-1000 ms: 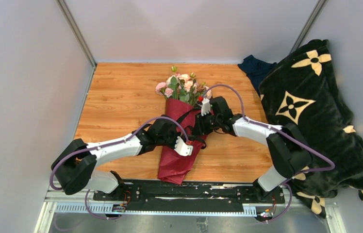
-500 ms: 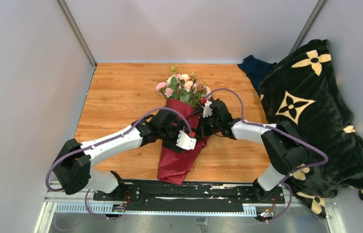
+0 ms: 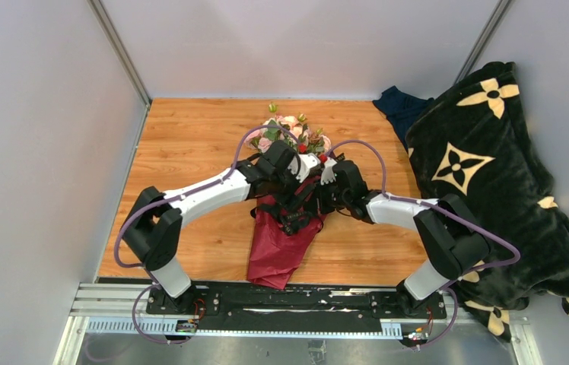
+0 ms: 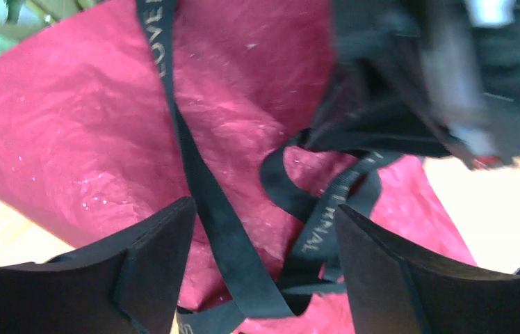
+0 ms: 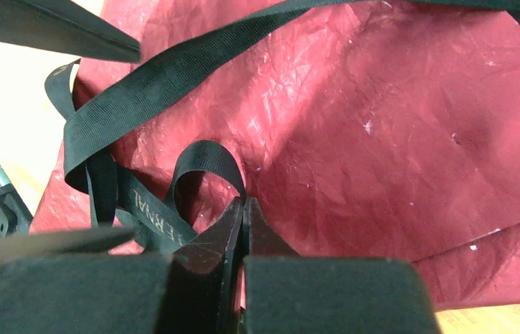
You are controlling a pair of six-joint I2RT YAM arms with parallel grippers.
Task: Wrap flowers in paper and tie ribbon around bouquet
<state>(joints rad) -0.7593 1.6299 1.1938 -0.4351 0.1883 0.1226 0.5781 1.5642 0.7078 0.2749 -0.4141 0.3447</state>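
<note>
The bouquet lies mid-table: pink and cream flowers [image 3: 287, 131] at the far end, the dark red paper [image 3: 274, 251] cone pointing toward the arm bases. The black ribbon [image 3: 290, 222] with light lettering crosses the cone's middle in loose loops. My left gripper [image 3: 294, 207] hovers over that spot, open; in its wrist view ribbon [image 4: 205, 202] strands run between its fingers [image 4: 153, 268] over the paper [image 4: 69, 139], touching neither. From the right, my right gripper [image 5: 243, 203] is shut, pinching the end of a small ribbon [image 5: 205, 156] loop against the paper [image 5: 396, 125].
A black blanket with cream flower motifs [image 3: 494, 175] is heaped along the right side. A dark navy cloth [image 3: 402, 106] lies at the back right. Bare wooden table [image 3: 182, 144] lies left of the bouquet, with grey walls on three sides.
My left gripper has opened, let go of the ribbon, and swung further over the cone's upper middle. My right gripper has shut on a ribbon loop and barely moved.
</note>
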